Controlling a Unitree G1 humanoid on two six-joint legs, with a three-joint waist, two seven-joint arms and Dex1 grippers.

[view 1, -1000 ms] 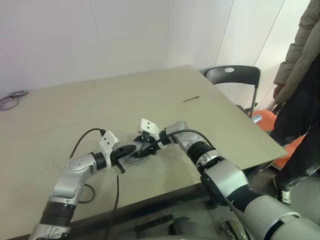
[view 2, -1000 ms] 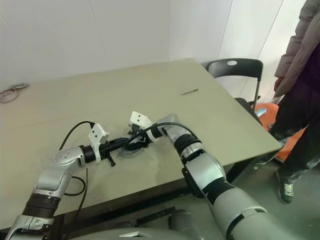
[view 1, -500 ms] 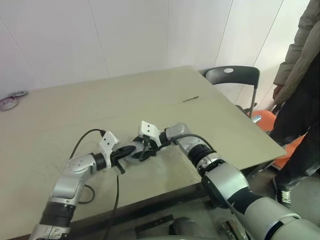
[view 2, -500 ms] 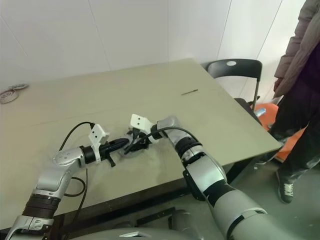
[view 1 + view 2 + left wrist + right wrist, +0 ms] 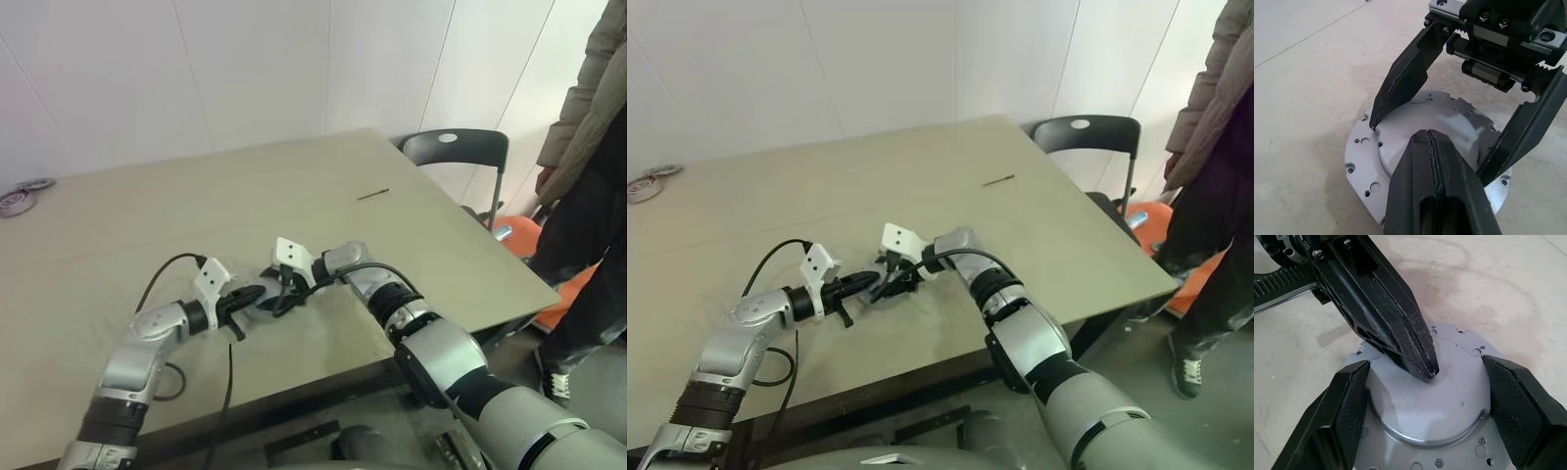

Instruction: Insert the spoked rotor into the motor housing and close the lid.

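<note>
Looking from the head, the lid [image 5: 263, 301] lies on the table [image 5: 411, 225] near its front edge. Seen from each wrist, the left gripper [image 5: 1427, 368], pressed together, pushes its centre; the right gripper [image 5: 1425, 149] straddles it, spread. Press straight down, evenly.

Silver arms, black cables, black pincer fingers [image 5: 1400, 328].

Left gripper [image 5: 1425, 364] points forward-right, fingers pressed together; right gripper [image 5: 1430, 396] reaches in leftward, angled down, fingers spread wide.
</note>
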